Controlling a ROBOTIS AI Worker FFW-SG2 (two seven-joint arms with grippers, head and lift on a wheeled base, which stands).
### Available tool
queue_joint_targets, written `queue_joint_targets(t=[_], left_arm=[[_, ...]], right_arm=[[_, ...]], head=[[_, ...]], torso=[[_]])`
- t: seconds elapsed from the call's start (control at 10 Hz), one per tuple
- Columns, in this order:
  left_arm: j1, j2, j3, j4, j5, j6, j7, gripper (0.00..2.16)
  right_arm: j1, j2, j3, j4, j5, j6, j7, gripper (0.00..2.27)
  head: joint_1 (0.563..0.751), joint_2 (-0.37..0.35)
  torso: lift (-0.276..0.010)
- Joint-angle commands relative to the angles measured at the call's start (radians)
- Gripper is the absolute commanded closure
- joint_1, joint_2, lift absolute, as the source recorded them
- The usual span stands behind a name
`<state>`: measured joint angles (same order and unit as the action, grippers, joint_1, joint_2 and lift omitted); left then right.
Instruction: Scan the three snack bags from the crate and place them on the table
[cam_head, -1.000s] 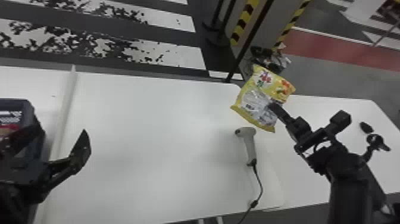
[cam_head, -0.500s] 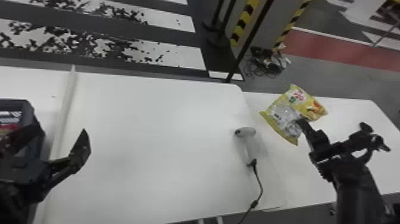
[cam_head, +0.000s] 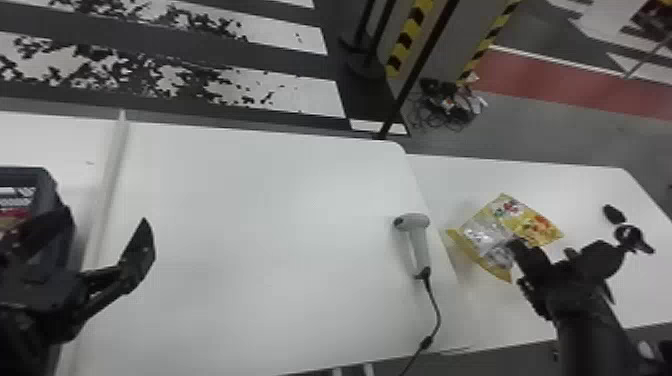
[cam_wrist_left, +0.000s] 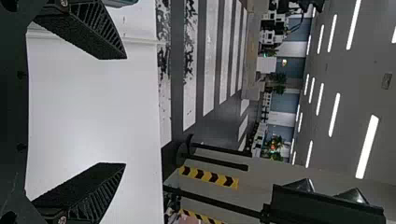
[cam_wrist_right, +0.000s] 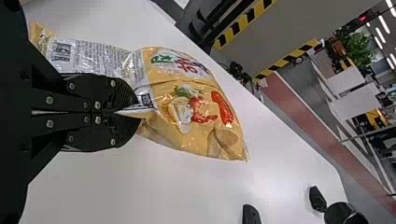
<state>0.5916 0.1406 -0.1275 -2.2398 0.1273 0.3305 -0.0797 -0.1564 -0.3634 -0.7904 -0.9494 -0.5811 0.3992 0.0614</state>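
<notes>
Far left of the pale grey handheld scanner (cam_head: 421, 246) sits a dark plastic crate (cam_head: 25, 172), then the black left gripper (cam_wrist_left: 125, 110), fingers apart. Right of the scanner, the black right gripper (cam_wrist_right: 137, 113) clamps a glossy yellow snack bag (cam_wrist_right: 191, 105); placing seems underway, calling for lowering, then release. White table (cam_head: 560, 182) below; striped floor (cam_head: 285, 95) beyond.

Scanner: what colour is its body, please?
Light grey; the scanner shows best in the head view.
</notes>
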Motion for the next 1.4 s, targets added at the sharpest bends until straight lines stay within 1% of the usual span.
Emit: queue_joint_targets(t=[0.0, 0.1, 0.2, 0.4, 0.5, 0.6, 0.8, 1.0, 1.1, 1.3], left_arm=[[0.004, 0.002, -0.001, -0.003, 0.0, -0.003, -0.002, 0.05], [0.007, 0.002, -0.006, -0.003, -0.002, -0.003, -0.002, 0.05], [0.011, 0.002, -0.008, -0.004, -0.002, -0.003, -0.002, 0.05], [0.016, 0.004, -0.008, -0.009, -0.002, -0.003, -0.003, 0.05], [0.016, 0.004, -0.011, -0.012, -0.003, -0.003, -0.003, 0.05], [0.017, 0.004, -0.014, -0.012, -0.006, -0.003, -0.003, 0.05], [0.017, 0.001, -0.015, -0.017, -0.006, -0.003, -0.003, 0.05], [0.017, -0.001, -0.024, -0.02, -0.008, -0.003, -0.003, 0.05], [0.017, -0.004, -0.029, -0.02, -0.011, -0.003, -0.003, 0.05], [0.017, -0.006, -0.034, -0.023, -0.011, 0.0, -0.003, 0.05]], right_arm=[[0.0, -0.003, 0.019, 0.012, 0.01, 0.036, -0.029, 1.52], [0.001, -0.003, 0.037, 0.011, 0.015, 0.063, -0.048, 0.05], [0.006, -0.003, 0.045, 0.008, 0.017, 0.073, -0.049, 0.0], [0.023, -0.003, 0.062, -0.012, 0.017, 0.1, -0.051, 0.06], [0.035, -0.002, 0.062, -0.034, 0.015, 0.109, -0.058, 0.06], [0.069, 0.004, 0.072, -0.086, 0.017, 0.116, -0.058, 0.06], [0.169, 0.054, 0.089, -0.298, 0.017, 0.143, -0.06, 0.06], [0.273, 0.118, 0.125, -0.591, 0.017, 0.297, -0.057, 0.05], [0.33, 0.149, 0.171, -0.726, 0.021, 0.312, -0.057, 0.06], [0.423, 0.21, 0.31, -0.953, 0.135, 0.312, -0.054, 0.05]], head=[[0.695, -0.35], [0.695, -0.35], [0.695, -0.35], [0.695, -0.35], [0.695, -0.35], [0.695, -0.35], [0.695, -0.35], [0.695, -0.35], [0.695, -0.35], [0.695, -0.35]], torso=[[-0.062], [-0.062], [-0.062], [-0.062], [-0.062], [-0.062], [-0.062], [-0.062], [-0.062], [-0.062]])
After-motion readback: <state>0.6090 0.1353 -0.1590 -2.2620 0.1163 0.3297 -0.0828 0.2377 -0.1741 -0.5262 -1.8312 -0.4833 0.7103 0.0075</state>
